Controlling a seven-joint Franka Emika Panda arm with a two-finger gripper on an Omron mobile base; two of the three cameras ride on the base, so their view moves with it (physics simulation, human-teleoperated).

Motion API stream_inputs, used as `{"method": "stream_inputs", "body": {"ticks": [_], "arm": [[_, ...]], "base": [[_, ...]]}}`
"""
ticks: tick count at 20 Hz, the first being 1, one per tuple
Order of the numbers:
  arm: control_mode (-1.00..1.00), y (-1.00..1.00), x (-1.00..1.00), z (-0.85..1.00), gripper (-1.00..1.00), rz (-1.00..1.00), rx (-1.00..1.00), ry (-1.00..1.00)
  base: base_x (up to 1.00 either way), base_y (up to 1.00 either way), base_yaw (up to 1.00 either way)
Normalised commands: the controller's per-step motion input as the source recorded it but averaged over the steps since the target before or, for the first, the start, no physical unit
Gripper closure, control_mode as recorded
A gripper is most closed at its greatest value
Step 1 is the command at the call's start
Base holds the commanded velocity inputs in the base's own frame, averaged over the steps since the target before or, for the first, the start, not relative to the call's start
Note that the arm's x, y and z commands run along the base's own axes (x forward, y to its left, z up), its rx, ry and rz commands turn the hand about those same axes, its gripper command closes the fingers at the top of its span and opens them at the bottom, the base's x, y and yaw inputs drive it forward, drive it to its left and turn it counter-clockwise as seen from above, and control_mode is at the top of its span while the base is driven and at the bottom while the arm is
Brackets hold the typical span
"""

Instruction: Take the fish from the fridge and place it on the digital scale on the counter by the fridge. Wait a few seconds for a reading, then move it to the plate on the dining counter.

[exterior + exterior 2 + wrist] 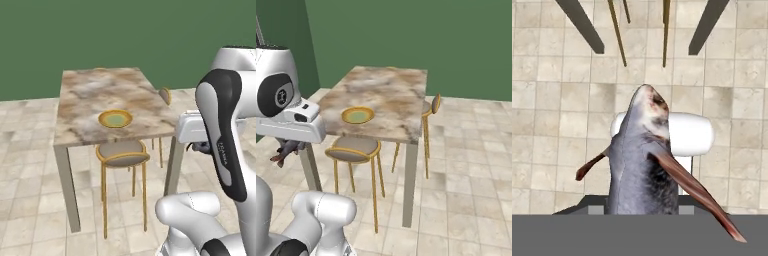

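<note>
Claw: from my seat I see the gripper (283,150) hanging below the arm's white hand, low and off the near left corner of the table in the right base view; its jaws are wide apart, clamped on the fish.
Fish: one, dark grey with reddish-brown fins, held in the claw. In the hand view the fish (644,160) points away from the camera, nose toward the tiled floor, with one long fin sweeping to the lower right and a shorter one out to the left. In the right base view I can make out part of it dangling under the hand.
Dining counter: one marbled beige-brown tabletop (90,87) on thin grey legs, ahead of the base.
Plate: one round yellow plate (115,119) with an orange-brown rim, on the table near its front edge. The fish is well apart from it, held lower than the tabletop.
Stools: I count three, with yellow frames and grey seats; one stool (122,153) is tucked under the near edge just below the plate, a second stool (432,106) stands at the table's right side, and a sliver of the third shows over the far edge.
Floor: beige tiles (466,165) all around.
Wall: one plain green wall (125,30) behind the table.
</note>
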Motion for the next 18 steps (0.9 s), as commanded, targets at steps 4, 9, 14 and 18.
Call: {"method": "stream_inputs", "body": {"ticks": [4,9,14,18], "arm": [[1.0,0.0,0.0,0.0,1.0,0.0,0.0,0.0],[1.0,0.0,0.0,0.0,1.0,0.0,0.0,0.0],[1.0,0.0,0.0,0.0,1.0,0.0,0.0,0.0],[1.0,0.0,0.0,0.0,1.0,0.0,0.0,0.0]], "base": [[0.7,0.16,-0.06],[0.63,0.16,-0.11],[0.46,0.19,-0.11],[0.52,0.38,-0.06]]}}
